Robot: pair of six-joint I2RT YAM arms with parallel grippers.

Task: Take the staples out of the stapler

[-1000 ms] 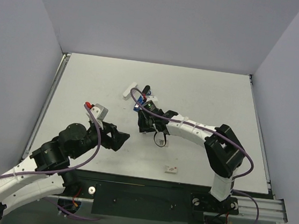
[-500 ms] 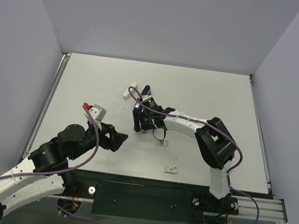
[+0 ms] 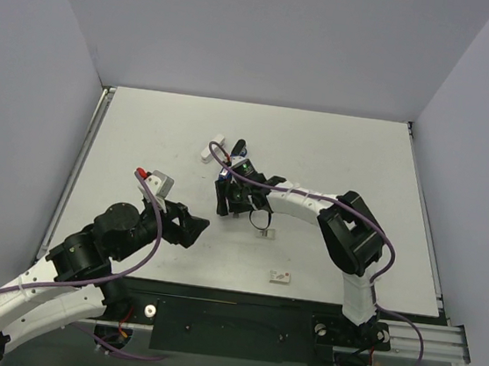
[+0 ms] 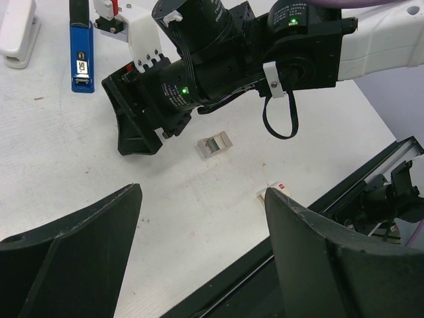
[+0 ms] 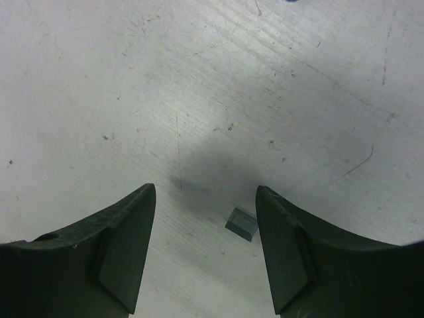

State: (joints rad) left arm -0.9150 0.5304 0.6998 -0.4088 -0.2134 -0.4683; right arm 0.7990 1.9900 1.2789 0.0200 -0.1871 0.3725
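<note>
The blue stapler [image 4: 81,56] lies on the far middle of the counter [image 3: 362,161], just beside a white piece [image 4: 16,33]; nearer, a small grey bit [image 5: 240,224], probably staples, lies between the released, empty jaws of the right gripper [image 5: 205,195]; to take it well, I would centre over it, descend straight and close gently; the left gripper [image 4: 199,225] hangs spread wide, holding nothing.

You are seeing only part of the white plastic stapler piece [image 4: 16,33] and blue metal staple magazine [image 4: 81,53], the frame's top edge cropping both, beyond the left pincer [image 4: 202,193].
</note>
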